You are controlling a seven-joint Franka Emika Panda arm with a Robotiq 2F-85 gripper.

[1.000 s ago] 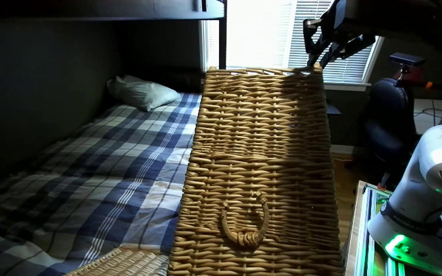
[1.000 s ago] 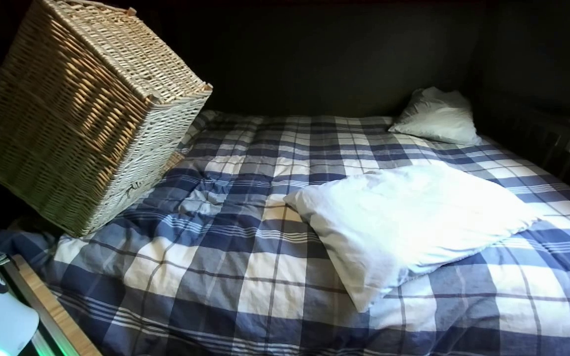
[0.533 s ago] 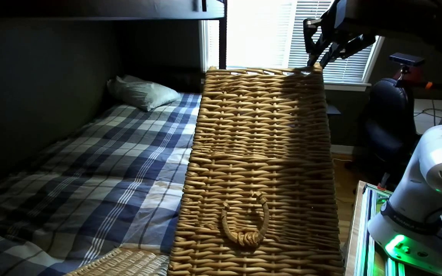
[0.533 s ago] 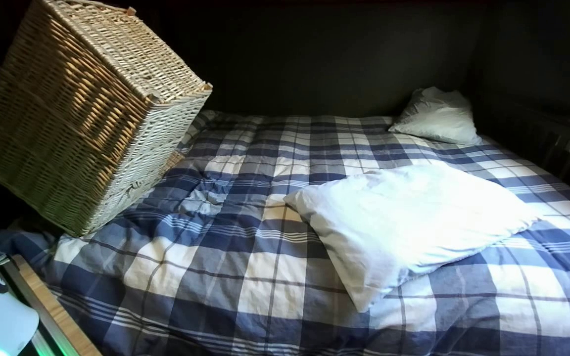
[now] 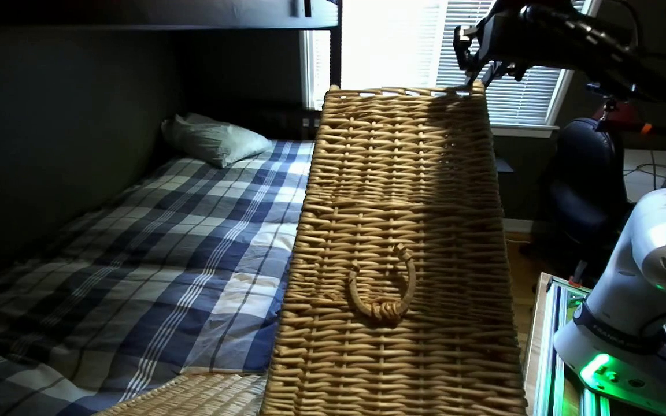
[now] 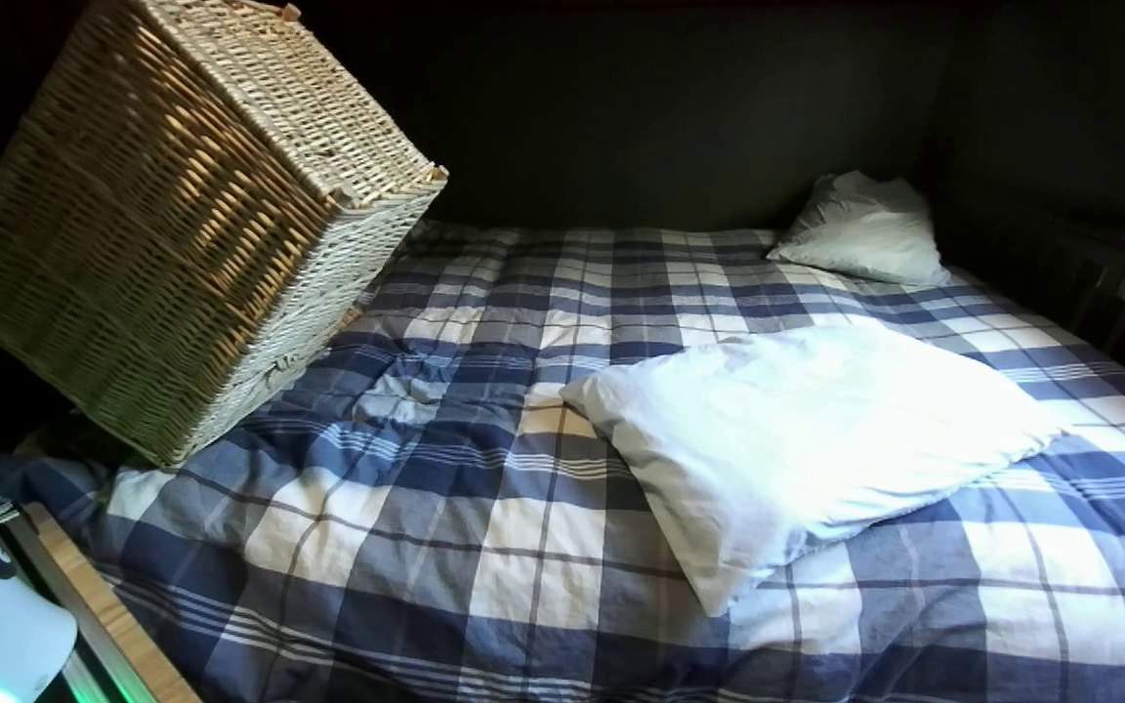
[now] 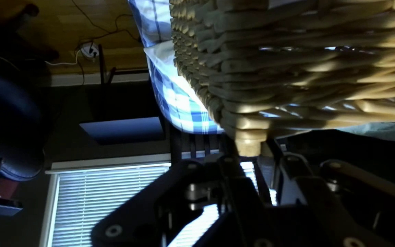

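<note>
The gripper (image 7: 251, 148) is pinching a wicker basket (image 5: 391, 225) at one upper corner, its jaws standing close together on either side of a stubby corner peg (image 7: 248, 145). The peg is probably serving as the handiest hold, since it is jutting clear of the weave and looking narrow enough for the jaws, while the basket as a whole would be far too broad to span.

In an exterior view the basket is hanging below the gripper, most of its width spreading away from the side where the robot's base (image 5: 616, 341) is standing. It is tilting steeply, its low corner apparently resting on a plaid duvet (image 6: 523, 547); that support and the corner grip are likely sharing the weight, which would be accounting for the slant. A loop handle (image 5: 387, 312) is drooping on one wall, presumably under its own weight.

Beside the basket, a wicker panel (image 5: 194, 398) is lying low over the bedding; whether it is joined on as a lid cannot be told. Farther out, a white pillow (image 6: 816, 439) is lying well apart from the basket, a grey pillow (image 6: 860, 239) is sitting in the far corner, and a window (image 5: 391, 52) is glowing beyond.
</note>
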